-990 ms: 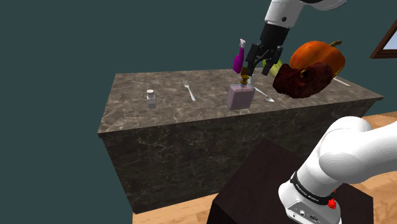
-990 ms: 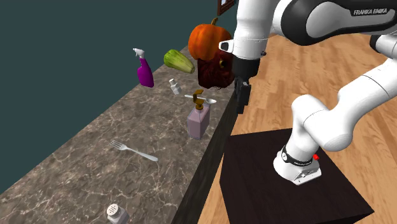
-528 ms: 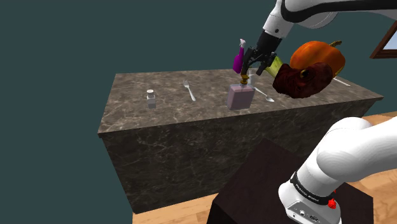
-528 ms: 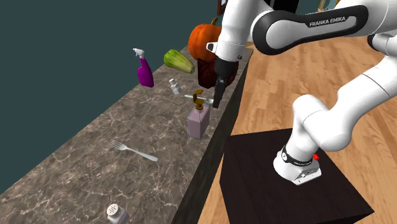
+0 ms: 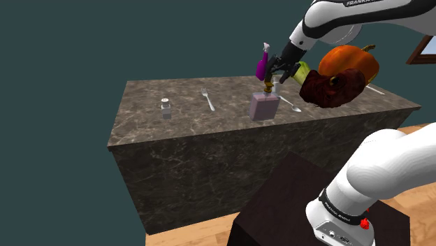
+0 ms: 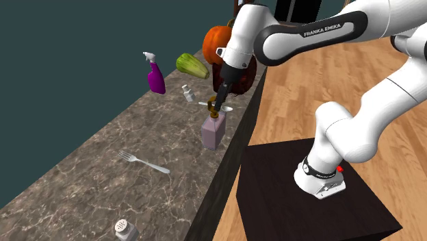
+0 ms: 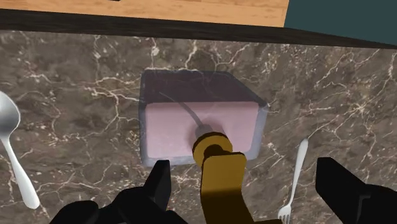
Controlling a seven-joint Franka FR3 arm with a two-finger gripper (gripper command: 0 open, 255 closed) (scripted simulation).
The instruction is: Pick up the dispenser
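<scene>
Gripper (image 7: 245, 184) released, its fingers (image 7: 159, 181) spread either side of the gold pump head (image 7: 219, 172), not touching it. Dispenser (image 5: 263, 106), a pink square bottle, stands upright on the marble counter (image 5: 182, 129) near its front edge, between fork (image 5: 208, 99) and spoon (image 7: 13, 146). Since one second ago, the arm has swung in from beyond the counter edge; the dispenser is unmoved.

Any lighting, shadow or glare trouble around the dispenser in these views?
Shoulder view: dim, with the front of the counter dark, but the dispenser reads clearly below the gripper. Second exterior view: brighter, no glare on it. Wrist view: even light, its body see-through and pink inside; the spoon shines a little.
</scene>
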